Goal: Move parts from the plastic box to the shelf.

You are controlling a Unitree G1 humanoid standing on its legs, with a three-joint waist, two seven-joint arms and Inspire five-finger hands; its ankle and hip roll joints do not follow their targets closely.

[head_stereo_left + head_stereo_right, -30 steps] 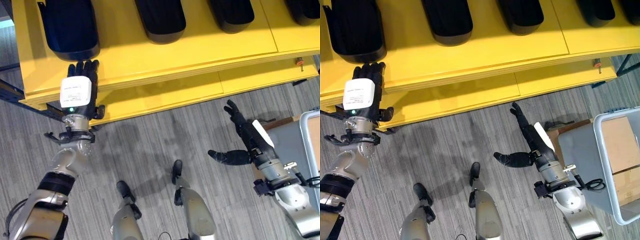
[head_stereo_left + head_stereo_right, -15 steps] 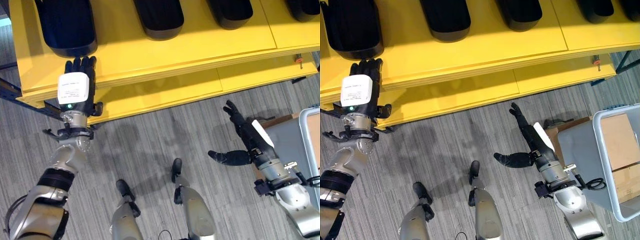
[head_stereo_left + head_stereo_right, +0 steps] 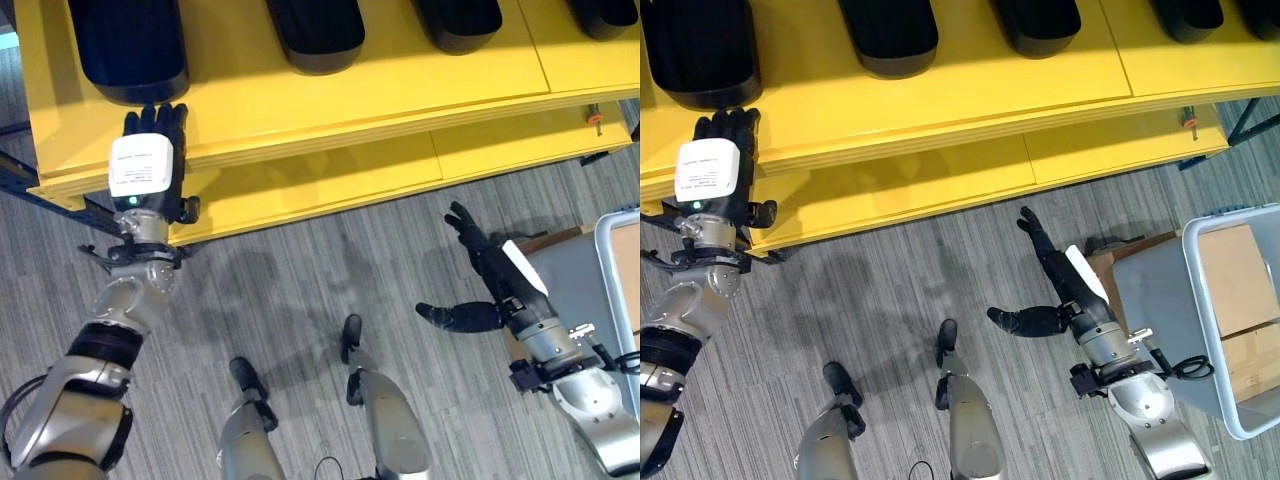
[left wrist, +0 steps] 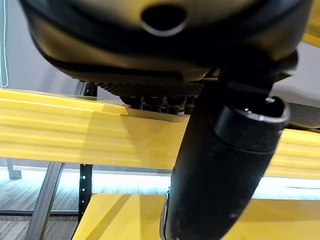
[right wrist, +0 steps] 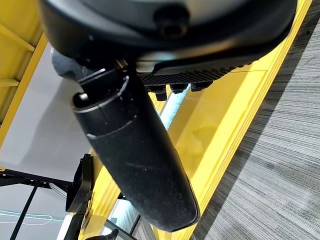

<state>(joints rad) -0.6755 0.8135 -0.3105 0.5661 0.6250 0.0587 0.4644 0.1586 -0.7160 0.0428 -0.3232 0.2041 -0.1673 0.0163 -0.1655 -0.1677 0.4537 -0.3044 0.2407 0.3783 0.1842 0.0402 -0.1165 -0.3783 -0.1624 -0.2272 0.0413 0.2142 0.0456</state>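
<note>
My left hand (image 3: pixel 148 165) lies flat, fingers straight, on the yellow shelf (image 3: pixel 300 110) edge by a dark part (image 3: pixel 130 50); right hand (image 3: pixel 1065 285) splayed, empty, nr the plastic box (image 3: pixel 1230 330). More parts prob. left to move.

overhead stereo pair, two close wrist views
</note>
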